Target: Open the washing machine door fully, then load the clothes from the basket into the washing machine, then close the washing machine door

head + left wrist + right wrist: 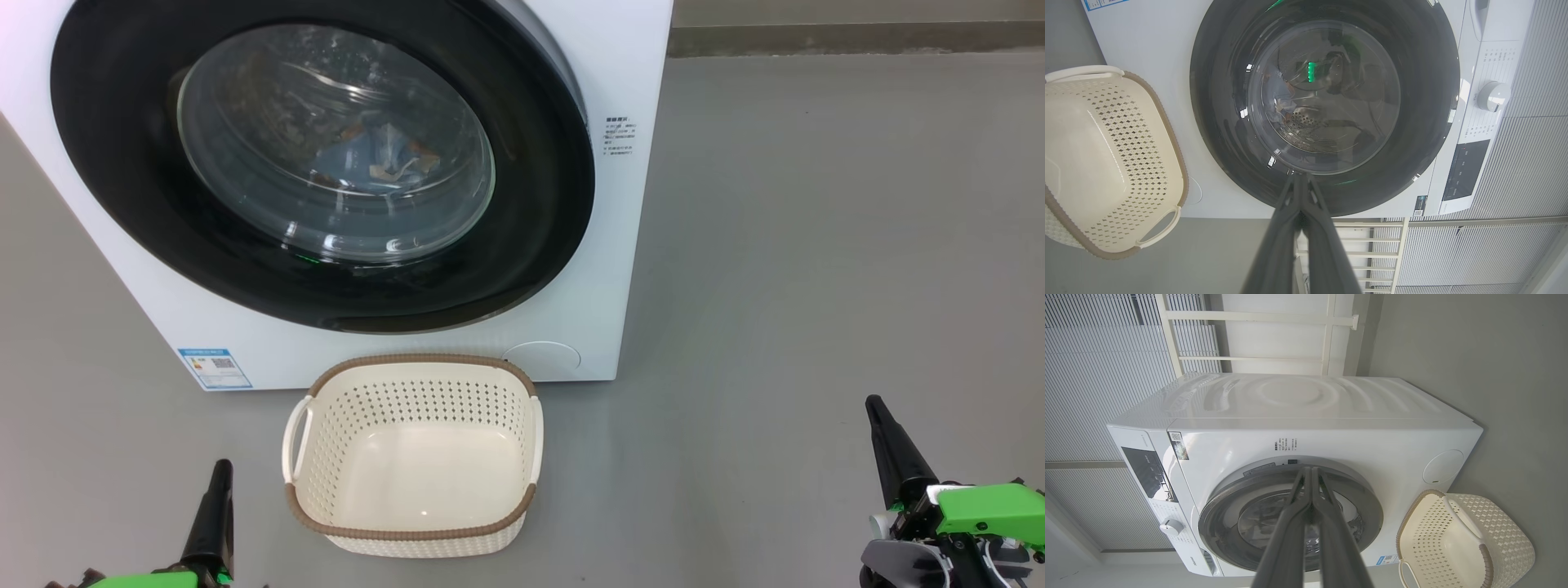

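The washing machine [629, 269] stands ahead, and its round black door [543, 204] lies shut against the front. Behind the glass window the clothes [384, 155] show as blue fabric with orange bits. The cream basket [424, 360] sits on the floor just in front of the machine, with nothing in it. My left gripper [220, 467] is shut at the lower left, left of the basket. My right gripper [873, 402] is shut at the lower right, well clear of it. In the left wrist view the shut gripper [1300, 176] points at the door [1412, 122]. In the right wrist view the shut gripper [1310, 469] points at the door [1367, 506].
Grey floor [816, 245] runs open to the right of the machine. A blue label [214, 367] and a round white cover [543, 355] sit low on its front. The control panel with a knob [1493, 96] is at the machine's top. White railing [1331, 335] stands behind.
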